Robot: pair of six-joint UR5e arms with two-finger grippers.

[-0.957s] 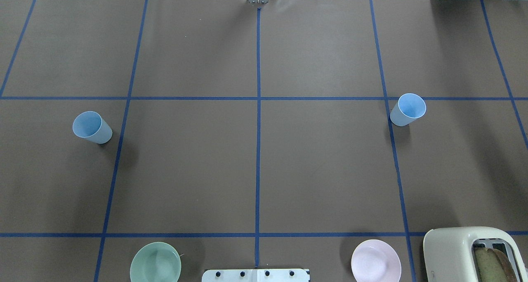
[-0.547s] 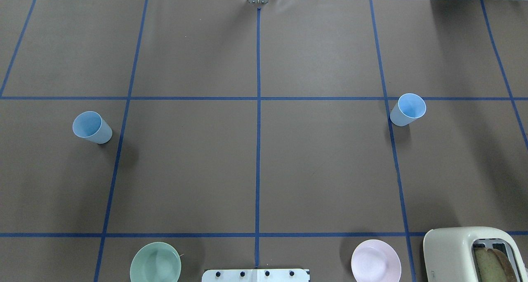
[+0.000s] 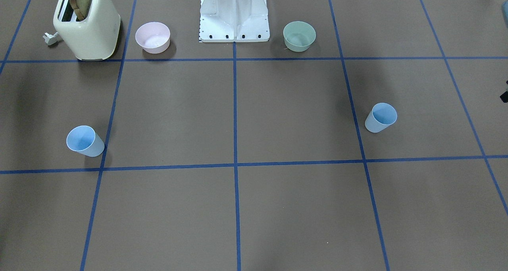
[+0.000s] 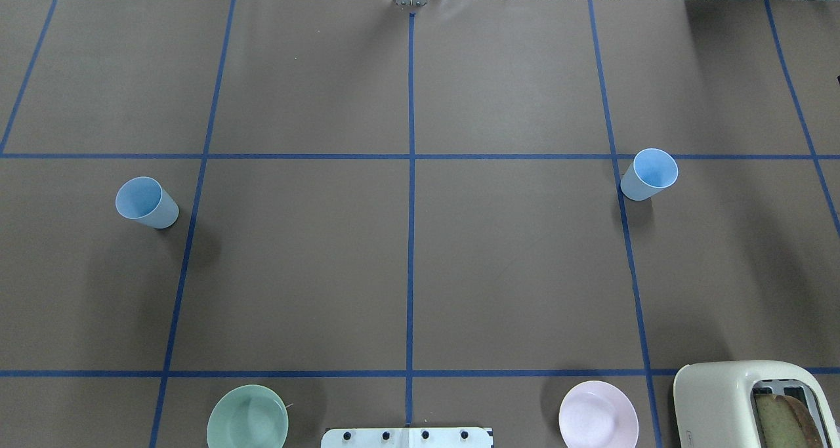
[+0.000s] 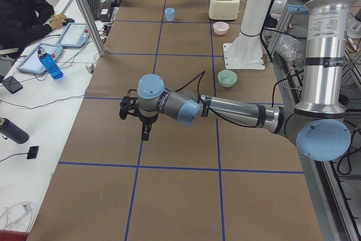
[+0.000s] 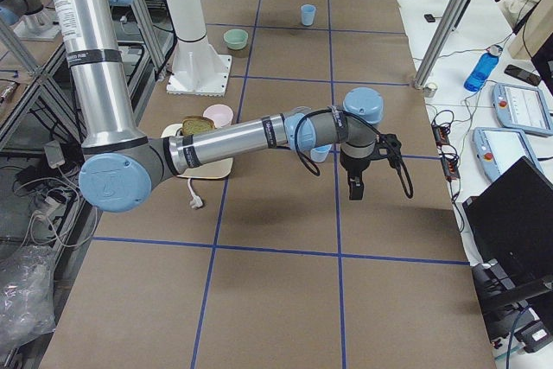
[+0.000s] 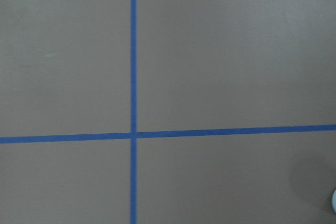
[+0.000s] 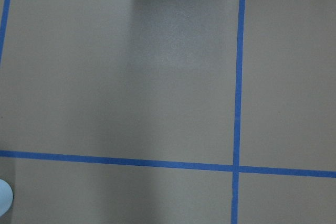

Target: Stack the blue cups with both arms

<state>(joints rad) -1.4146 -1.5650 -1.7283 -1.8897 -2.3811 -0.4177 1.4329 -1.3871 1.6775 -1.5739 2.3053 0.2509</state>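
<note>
Two pale-blue cups stand upright and far apart on the brown table. One cup (image 4: 146,203) (image 3: 381,118) is on my left side, the other cup (image 4: 648,174) (image 3: 84,141) on my right. My left gripper (image 5: 145,134) hangs above the table, pointing down, seen only in the exterior left view, and it is open. My right gripper (image 6: 354,189) hangs likewise, just beside the right cup (image 6: 321,153), and it is open too. Each wrist view shows bare table with a sliver of cup at its edge (image 7: 334,201) (image 8: 4,195).
A cream toaster (image 4: 748,402) with bread stands at the near right. A pink bowl (image 4: 598,423) and a mint-green bowl (image 4: 247,425) flank the white pedestal base (image 4: 407,437). An operator (image 5: 22,9) sits at the side desk with tablets and bottles.
The cups and bowls have not moved. A small dark sliver now shows at the overhead view's right edge.
</note>
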